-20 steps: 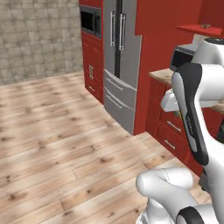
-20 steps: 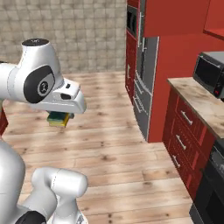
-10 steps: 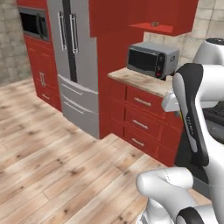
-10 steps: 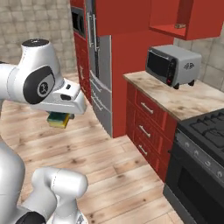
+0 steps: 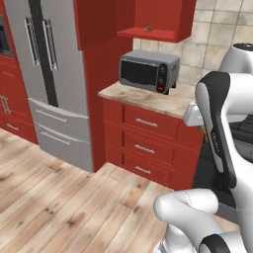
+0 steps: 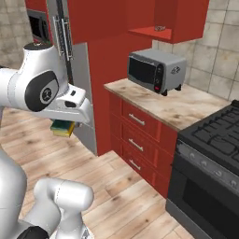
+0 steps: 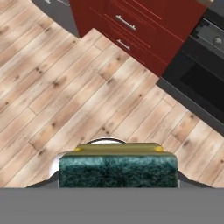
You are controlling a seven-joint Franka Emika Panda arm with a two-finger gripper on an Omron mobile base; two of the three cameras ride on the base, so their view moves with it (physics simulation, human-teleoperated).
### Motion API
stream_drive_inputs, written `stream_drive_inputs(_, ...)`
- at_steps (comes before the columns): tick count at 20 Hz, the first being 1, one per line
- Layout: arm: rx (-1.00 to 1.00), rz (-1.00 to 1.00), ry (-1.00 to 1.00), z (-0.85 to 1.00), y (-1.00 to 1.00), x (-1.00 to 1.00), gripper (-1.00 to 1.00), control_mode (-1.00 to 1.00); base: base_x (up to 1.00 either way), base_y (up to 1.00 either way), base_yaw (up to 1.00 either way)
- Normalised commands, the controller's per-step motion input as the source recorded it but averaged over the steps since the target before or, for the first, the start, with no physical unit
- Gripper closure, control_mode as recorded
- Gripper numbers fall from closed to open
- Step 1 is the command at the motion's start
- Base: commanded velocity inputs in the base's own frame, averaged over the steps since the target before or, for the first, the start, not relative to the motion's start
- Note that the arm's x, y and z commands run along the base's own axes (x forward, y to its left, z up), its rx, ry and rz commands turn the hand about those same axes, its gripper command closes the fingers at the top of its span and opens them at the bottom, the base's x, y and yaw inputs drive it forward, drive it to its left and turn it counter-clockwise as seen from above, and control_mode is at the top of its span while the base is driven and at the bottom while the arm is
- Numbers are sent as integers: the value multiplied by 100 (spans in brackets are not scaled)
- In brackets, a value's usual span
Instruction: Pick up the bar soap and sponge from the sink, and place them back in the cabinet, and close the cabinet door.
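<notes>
Big grey fridge [image 5: 49,74] fills the left side of the room, red units running right from it, and up high on the far wall hangs the cabinet [image 5: 158,20], open at the front, red shelf showing, with a small brownish thing lying on it that could well be the bar soap [image 5: 147,28], too small to be sure. Below that, the toaster oven [image 6: 156,70] squats on the stone counter [image 6: 186,105], and further right the black stove [image 6: 214,154] comes in. Out over the wooden floor [image 7: 87,96], well short of all this, the arm holds its load low: the gripper [image 6: 65,122] is clamped on the sponge [image 6: 62,127], pads together on either side of it, yellow face and green face both peeking out beneath the white hand. From the hand's own camera the sponge [image 7: 118,170] sits square across the jaws, green scouring side towards us, a yellow edge above it. That pad looks light and soft, I'd judge, squashy enough to give under pressure yet rough enough not to slip; gripping across its side edges at the middle, as now, seems right. It is nowhere near the shelf yet, so the lift up to the cabinet is what is left, then the door
</notes>
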Motion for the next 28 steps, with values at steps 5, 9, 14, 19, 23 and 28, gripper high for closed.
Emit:
stream_drive_inputs(5, 0, 0, 0, 0, 0, 0, 100, 100, 60, 49, -30)
stream_drive_inputs(9, 0, 0, 0, 0, 0, 0, 100, 100, 66, 48, -29)
stream_drive_inputs(14, 0, 0, 0, 0, 0, 0, 100, 100, 68, 34, -32)
stream_drive_inputs(19, 0, 0, 0, 0, 0, 0, 100, 100, 66, 23, -32)
stream_drive_inputs(23, 0, 0, 0, 0, 0, 0, 100, 100, 67, 8, -28)
stream_drive_inputs(28, 0, 0, 0, 0, 0, 0, 100, 100, 67, 0, -20)
